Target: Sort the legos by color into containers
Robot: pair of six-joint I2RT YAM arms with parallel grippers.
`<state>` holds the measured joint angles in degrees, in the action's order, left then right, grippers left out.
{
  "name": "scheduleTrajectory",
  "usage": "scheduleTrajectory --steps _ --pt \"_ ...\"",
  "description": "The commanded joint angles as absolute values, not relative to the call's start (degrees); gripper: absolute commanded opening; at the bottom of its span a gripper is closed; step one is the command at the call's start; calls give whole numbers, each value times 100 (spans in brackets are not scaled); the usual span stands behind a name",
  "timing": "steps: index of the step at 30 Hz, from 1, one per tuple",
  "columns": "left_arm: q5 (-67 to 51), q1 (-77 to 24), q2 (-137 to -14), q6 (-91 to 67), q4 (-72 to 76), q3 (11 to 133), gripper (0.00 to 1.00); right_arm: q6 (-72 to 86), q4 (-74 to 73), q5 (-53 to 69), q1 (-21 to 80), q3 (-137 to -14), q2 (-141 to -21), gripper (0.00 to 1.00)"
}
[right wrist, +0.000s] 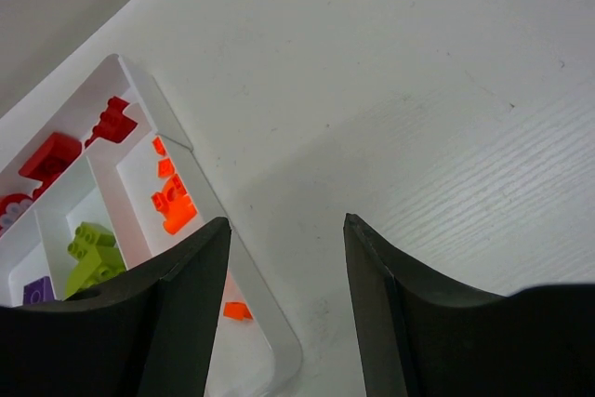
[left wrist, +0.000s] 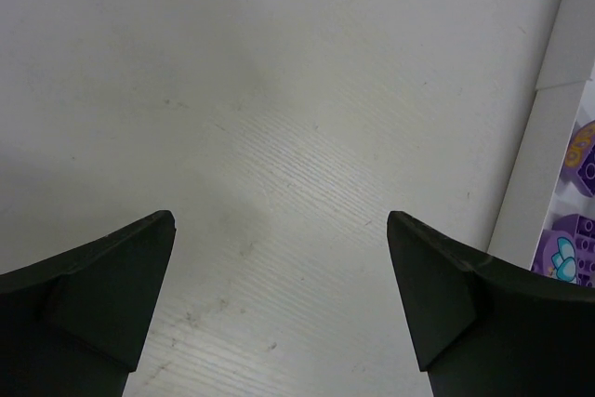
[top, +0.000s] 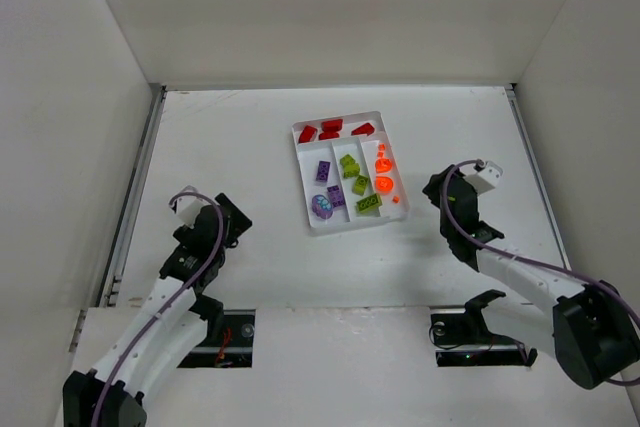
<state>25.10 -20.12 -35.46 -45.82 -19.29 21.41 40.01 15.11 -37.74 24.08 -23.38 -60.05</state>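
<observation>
As both hang empty, left fingers (left wrist: 85,315) spread wide, right fingers (right wrist: 177,318) partly parted.

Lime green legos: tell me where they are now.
Top view: the lime green legos lie in the middle long section of the white tray, purple legos on their left, orange legos on their right.

legos (top: 349,164) colour-grouped in white tray (top: 308,162)

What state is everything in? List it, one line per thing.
tray: flat on the table, every section occupied.
red legos: in crosswise section.
purple legos: in left long section.
green legos: in middle long section.
orange legos: in right long section.
left tool: open, empty.
right tool: open, empty.
</observation>
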Motion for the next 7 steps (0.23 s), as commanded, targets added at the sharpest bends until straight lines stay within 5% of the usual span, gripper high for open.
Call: scheduleTrajectory --steps 1,7 --pt "2294 -1877 -3638 -4641 -1328 1987 100 3920 1854 -3911 2447 -2408 -6038 58" --pt "2294 -1823 -4077 -4544 -1634 2609 100 3929 1986 -4174 2509 -2268 -6047 58"
